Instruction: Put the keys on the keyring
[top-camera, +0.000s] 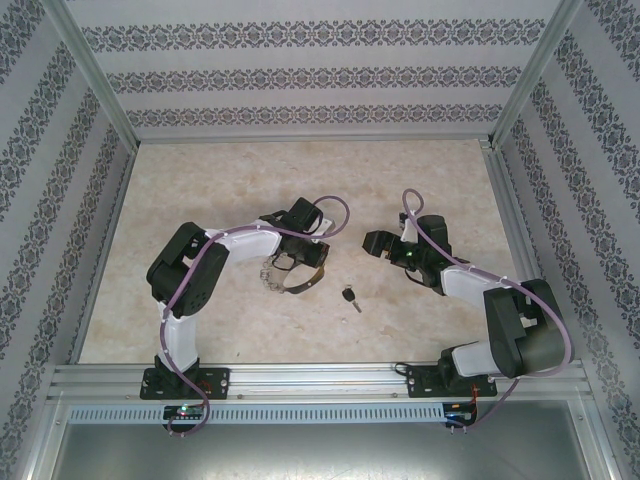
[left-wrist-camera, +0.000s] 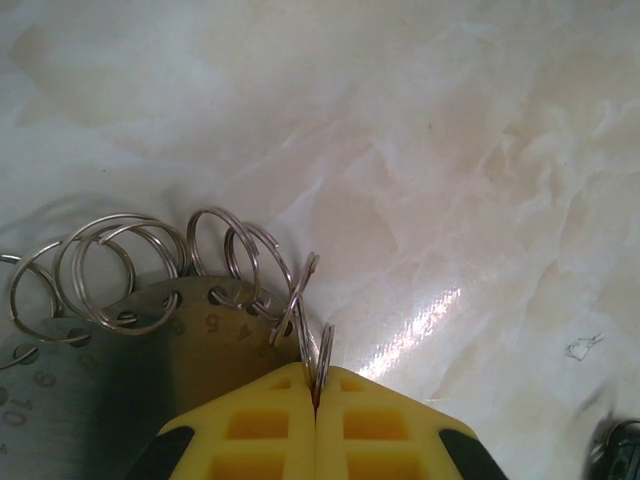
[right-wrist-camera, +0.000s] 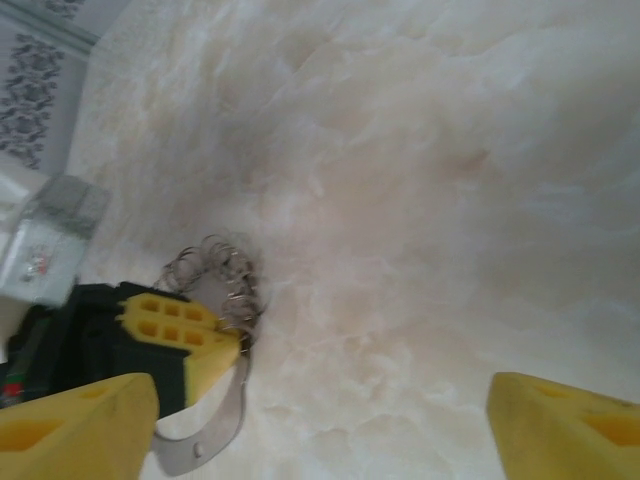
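The keyring (top-camera: 292, 278) lies on the table at centre-left, a thin metal hoop fringed with small silver rings. My left gripper (top-camera: 285, 262) is over it. In the left wrist view the yellow fingers of the left gripper (left-wrist-camera: 318, 388) are shut on one small ring of the keyring (left-wrist-camera: 140, 330), whose numbered metal band carries several more rings. The key (top-camera: 350, 297), with a black head and a short silver blade, lies loose on the table to the right of the hoop. My right gripper (top-camera: 376, 243) hovers above and right of the key, and the right gripper (right-wrist-camera: 320, 430) is wide open with nothing in it. The keyring (right-wrist-camera: 215, 280) shows ahead of it.
The marble-patterned table (top-camera: 230, 180) is fenced by patterned walls and an aluminium frame (top-camera: 300, 375) along the near edge. In the right wrist view, the left gripper's yellow fingers (right-wrist-camera: 180, 335) sit at the left.
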